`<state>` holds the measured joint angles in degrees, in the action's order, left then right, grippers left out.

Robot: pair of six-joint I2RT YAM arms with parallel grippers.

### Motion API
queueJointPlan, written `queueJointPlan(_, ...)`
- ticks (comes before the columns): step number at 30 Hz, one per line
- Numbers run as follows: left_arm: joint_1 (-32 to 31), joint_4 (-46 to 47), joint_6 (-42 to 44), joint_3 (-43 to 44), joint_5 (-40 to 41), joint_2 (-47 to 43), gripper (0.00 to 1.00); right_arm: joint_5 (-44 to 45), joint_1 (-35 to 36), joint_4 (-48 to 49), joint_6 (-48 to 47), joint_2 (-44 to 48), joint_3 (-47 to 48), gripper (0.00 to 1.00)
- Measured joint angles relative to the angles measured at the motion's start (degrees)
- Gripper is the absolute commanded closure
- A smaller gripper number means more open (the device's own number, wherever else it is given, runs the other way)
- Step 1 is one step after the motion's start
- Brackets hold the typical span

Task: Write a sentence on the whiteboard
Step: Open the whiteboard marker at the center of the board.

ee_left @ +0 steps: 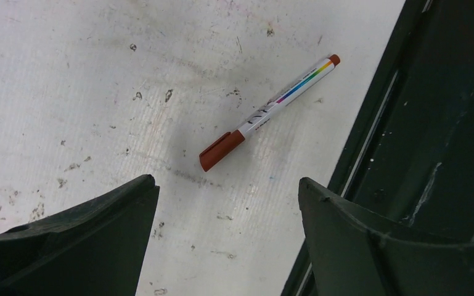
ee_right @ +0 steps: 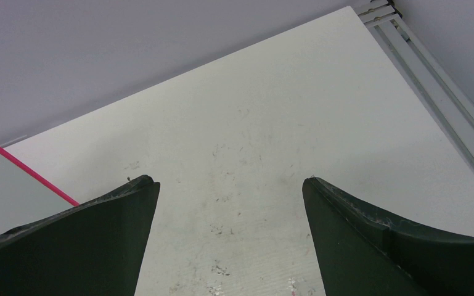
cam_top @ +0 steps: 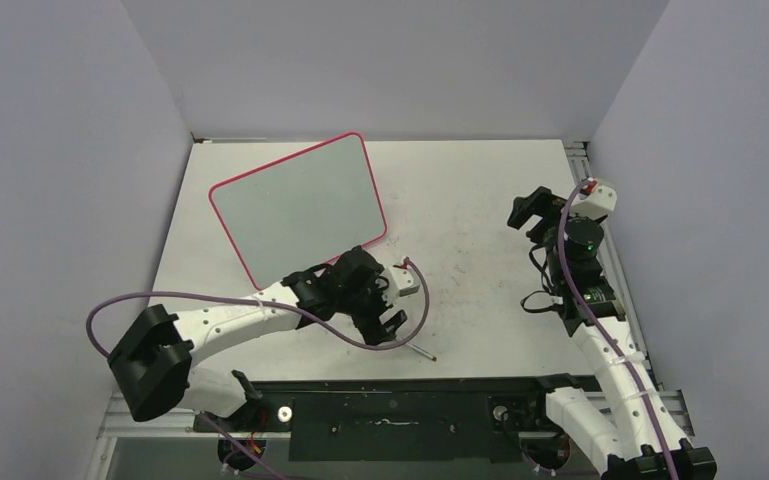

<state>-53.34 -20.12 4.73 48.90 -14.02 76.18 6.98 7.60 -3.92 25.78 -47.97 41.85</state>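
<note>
Gotta nudge the wide-open left gripper [ee_left: 227,180] toward 1 o'clock, square up across the marker [ee_left: 265,114], then pinch mid-barrel.

Even, soft overhead light; sharp frames, faint shadows, no glare.

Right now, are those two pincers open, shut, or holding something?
Left pincer: open, holding nothing; a marker lies loose in front of it.
Right pincer: open, holding nothing.
</note>
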Motion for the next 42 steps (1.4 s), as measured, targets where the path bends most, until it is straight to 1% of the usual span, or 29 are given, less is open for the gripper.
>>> queueJointPlan(8, -1.73, 1.49, 8.52, 1.42, -0.98, 9.75, 0.2, 0.24, 0.0, -1.31, -1.16, 1.57, 0.07, 0.1)
queueJointPlan(11, -2.36, 1.92, 9.55, 2.58, -0.83, 13.11, 0.21, 0.37, 0.0, -1.38, -1.29, 1.6, 0.07, 0.1)
queueJointPlan(17, -4.24, 3.28, 9.92, 2.58, 2.49, 15.17, 0.25, 0.79, 0.0, -1.38, -1.53, 1.6, 0.07, 0.1)
queueJointPlan(25, -8.92, 6.95, 9.25, 1.79, 11.5, 17.35, 0.44, 1.16, 0.0, -1.38, -1.55, 1.6, 0.07, 0.1)
queueJointPlan(28, -10.16, 7.54, 8.55, 1.88, 14.88, 18.27, 0.48, 1.16, 0.0, -1.38, -1.53, 1.6, 0.07, 0.1)
queueJointPlan(30, -10.64, 7.76, 7.74, 1.9, 16.22, 18.4, 0.55, 1.14, 0.0, -1.36, -1.53, 1.6, 0.04, 0.1)
queueJointPlan(33, -11.08, 7.87, 6.34, 2.19, 17.49, 18.86, 0.63, 1.14, 0.0, -1.36, -1.51, 1.57, 0.04, 0.1)
queueJointPlan(36, -11.32, 6.71, 5.11, 4.24, 18.12, 20.46, 0.73, 1.14, 0.0, -1.33, -1.51, 1.53, 0.04, 0.1)
queueJointPlan(42, -11.43, 3.63, 2.49, 8.02, 18.27, 23.17, 0.81, 1.14, 0.0, -1.33, -1.53, 1.22, 0.04, 0.1)
